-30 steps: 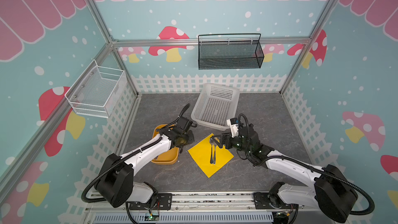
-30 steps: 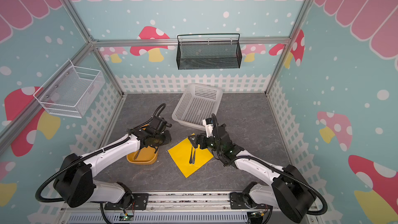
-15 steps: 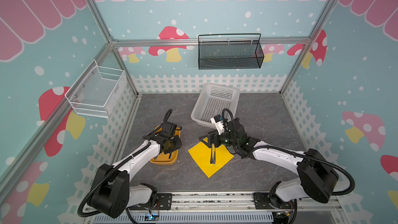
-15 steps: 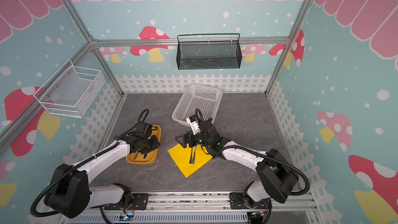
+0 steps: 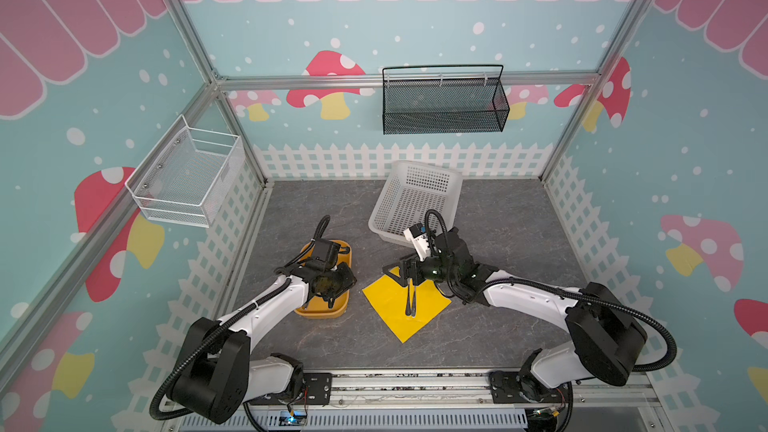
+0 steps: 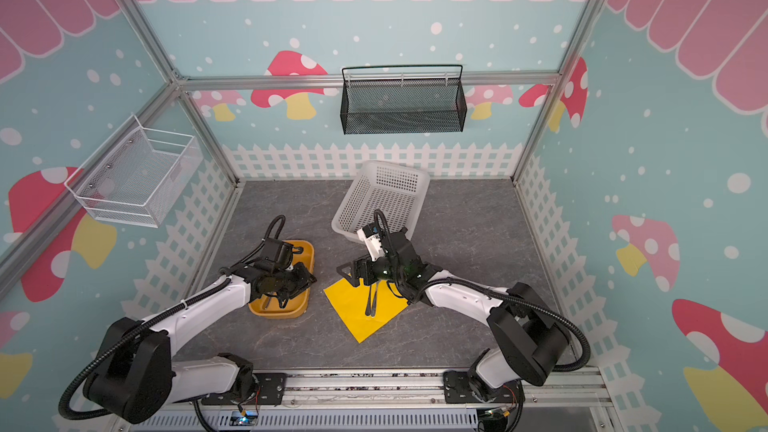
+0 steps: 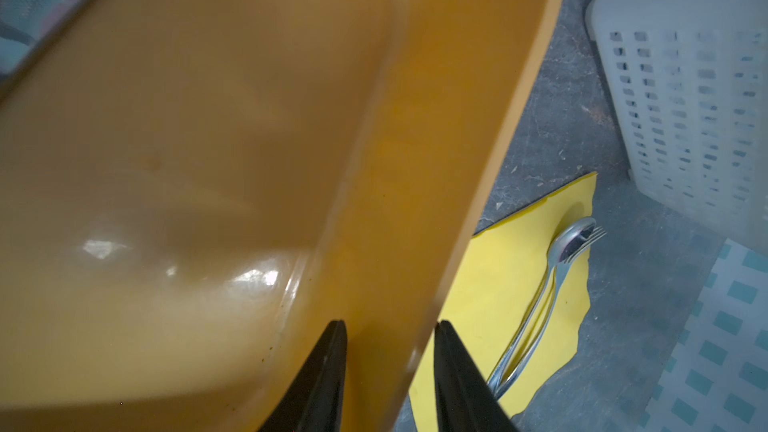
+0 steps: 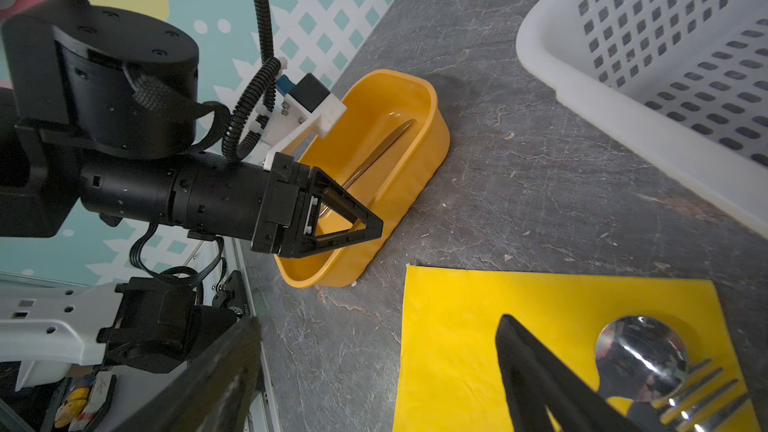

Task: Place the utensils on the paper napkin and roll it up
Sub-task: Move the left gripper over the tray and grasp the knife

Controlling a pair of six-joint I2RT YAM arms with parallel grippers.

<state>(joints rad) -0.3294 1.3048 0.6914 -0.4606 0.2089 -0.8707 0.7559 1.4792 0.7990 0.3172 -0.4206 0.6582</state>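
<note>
The yellow paper napkin (image 5: 390,305) (image 6: 353,309) lies flat on the grey tabletop. A spoon (image 8: 636,351) and a fork (image 8: 698,392) lie side by side on it, also visible as the spoon and fork (image 5: 410,297) (image 7: 575,238). The knife (image 8: 382,147) lies inside the orange tray (image 5: 320,311) (image 8: 428,147). My left gripper (image 5: 347,280) (image 7: 388,326) hangs over the tray, jaws partly apart with the tray's wall (image 7: 395,160) showing between them, holding nothing. My right gripper (image 5: 401,278) (image 8: 376,322) stands wide open over the napkin's far corner, beside the spoon's bowl.
A white perforated basket (image 5: 415,197) (image 8: 623,97) stands just behind the napkin and my right wrist. A black mesh basket (image 5: 442,103) hangs on the back wall and a white wire basket (image 5: 187,172) on the left wall.
My right gripper has moved left over the napkin's far corner, still wide open. My left arm has drawn back and lowered over the orange tray.
</note>
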